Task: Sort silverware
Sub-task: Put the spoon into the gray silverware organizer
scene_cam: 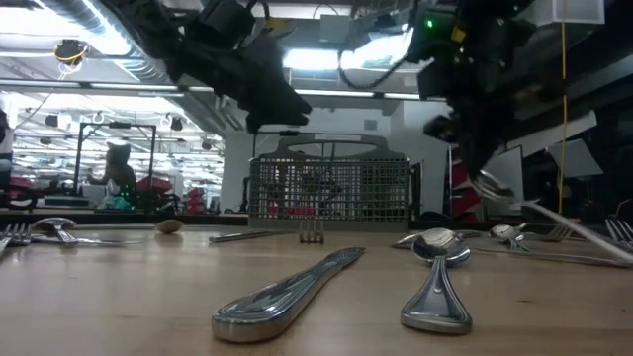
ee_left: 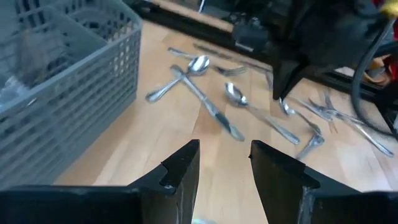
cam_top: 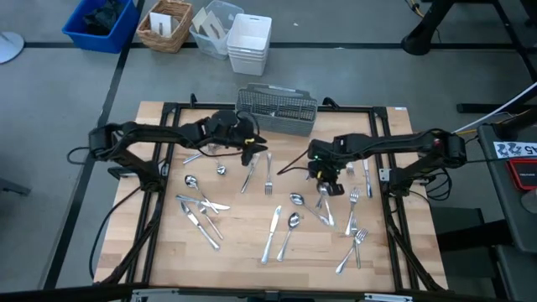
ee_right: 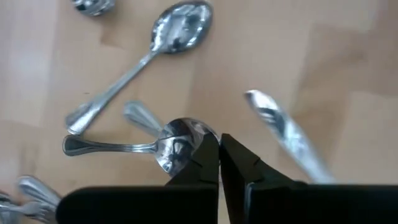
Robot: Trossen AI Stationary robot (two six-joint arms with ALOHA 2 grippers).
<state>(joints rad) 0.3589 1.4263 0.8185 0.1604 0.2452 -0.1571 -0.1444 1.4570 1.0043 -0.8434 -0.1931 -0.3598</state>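
Silverware lies scattered over the wooden table: spoons and knives at the left (cam_top: 201,210), a knife (cam_top: 273,231) and a spoon (cam_top: 291,222) in the middle, and forks at the right (cam_top: 352,243). The grey mesh caddy (cam_top: 277,109) stands at the far edge. My left gripper (cam_top: 249,149) hangs open above the table just in front of the caddy (ee_left: 62,93), touching nothing. My right gripper (cam_top: 329,186) is raised above the spoons right of centre, its fingers shut (ee_right: 219,152) at a spoon's bowl (ee_right: 177,143). My right gripper comes from above, pointing down, and its fingertips meet the rim of a spoon's bowl (ee_right: 198,144). The fingers hide whether the rim lies between them. In the low view a bowl (scene_cam: 492,186) sits raised under the fingertips, with a handle (scene_cam: 584,235) slanting down toward the table.
Loose forks, spoons and knives lie on all sides of both grippers, with bare wood along the near edge (cam_top: 252,273). Beyond the far edge stand a blue bin (cam_top: 101,21), a wicker basket (cam_top: 165,23) and white bins (cam_top: 249,42).
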